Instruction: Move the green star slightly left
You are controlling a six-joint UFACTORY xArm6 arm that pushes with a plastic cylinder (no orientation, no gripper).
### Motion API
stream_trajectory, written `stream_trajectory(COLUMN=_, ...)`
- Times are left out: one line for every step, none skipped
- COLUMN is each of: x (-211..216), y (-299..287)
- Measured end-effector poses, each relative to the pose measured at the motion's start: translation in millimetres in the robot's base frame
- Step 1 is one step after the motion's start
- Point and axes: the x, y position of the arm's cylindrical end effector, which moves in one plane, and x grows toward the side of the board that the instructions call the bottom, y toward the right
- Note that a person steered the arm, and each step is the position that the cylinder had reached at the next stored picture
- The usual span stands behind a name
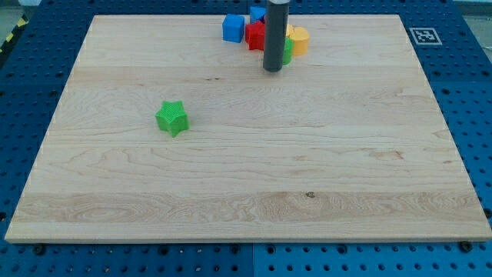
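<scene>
No claw on this rig, so no open/closed state to give: the arm ends in a plain dark rod [275, 35]. My tip [273, 69] sits on the counter [254, 177] near the view's top, a bit right of centre.

Right at the tip: a cluster of blocks along the counter's top edge. The rod stands in front of them and hides parts.
- red block [255, 34], just left of the rod, shape partly hidden
- small green block [287, 52], peeking out on the rod's right, just beside the tip; cannot tell if it touches
- yellow block [299, 40], right of the rod, rounded look, touching or nearly touching the green one
- blue cube [233, 28], left end of the cluster, beside the red block
- second blue block [257, 13], behind the red one at the very top, mostly hidden

Task block: green star [172, 118], alone on the counter's left half, a little above mid-height. It is well apart from the tip, down and to the view's left of it. Nothing touches it.

Further out: blue perforated base [469, 92] all round the wooden counter, and a black-and-white marker tag [423, 35] just off the counter's top right corner.
</scene>
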Motion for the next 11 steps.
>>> stream_trajectory(x=77, y=34)
stream_trajectory(x=168, y=44)
stream_trajectory(x=210, y=-10)
stream_trajectory(x=214, y=-104)
stream_trajectory(x=203, y=-179)
stream_trajectory(x=192, y=-187)
stream_trajectory(x=169, y=-188)
stream_trajectory(x=137, y=-187)
stream_trajectory(x=137, y=-187)
stream_trajectory(x=119, y=-187)
stream_trajectory(x=113, y=-186)
